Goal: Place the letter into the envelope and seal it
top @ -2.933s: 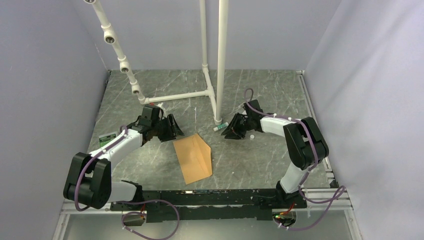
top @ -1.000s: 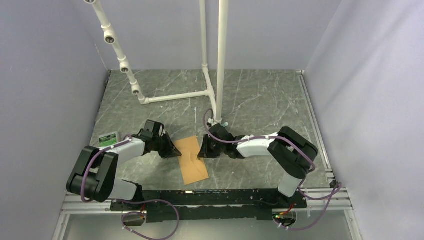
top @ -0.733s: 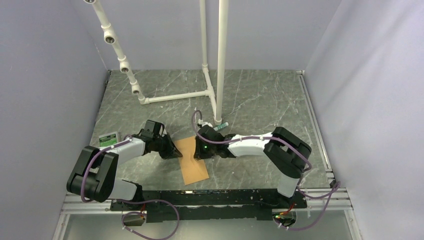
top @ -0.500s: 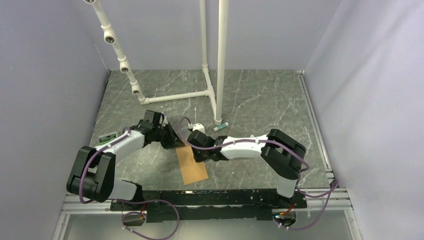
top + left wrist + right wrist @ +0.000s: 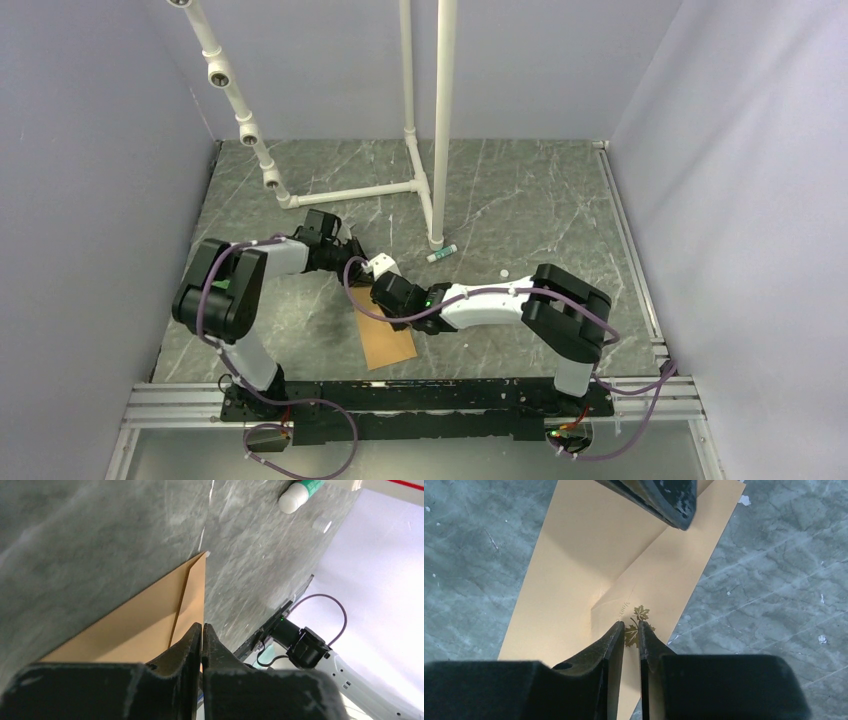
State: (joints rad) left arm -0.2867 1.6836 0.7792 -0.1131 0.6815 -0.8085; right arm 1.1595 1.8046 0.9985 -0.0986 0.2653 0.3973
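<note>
- Top external: orange-brown kraft paper envelope (image 5: 388,345) lay lower centre, long axis near-vertical; letter unseen.
- Right gripper (image 5: 631,627) directly over it, nearer; jaws slightly parted, empty.
- Left gripper (image 5: 201,626) clenched, empty, near its upper end.

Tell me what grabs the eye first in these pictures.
The orange-brown envelope lies flat on the grey marbled table, both arms bent inward over its far end. A gold maple-leaf mark sits near its flap's tip, just ahead of the right gripper. A white pipe frame stands behind.
</note>
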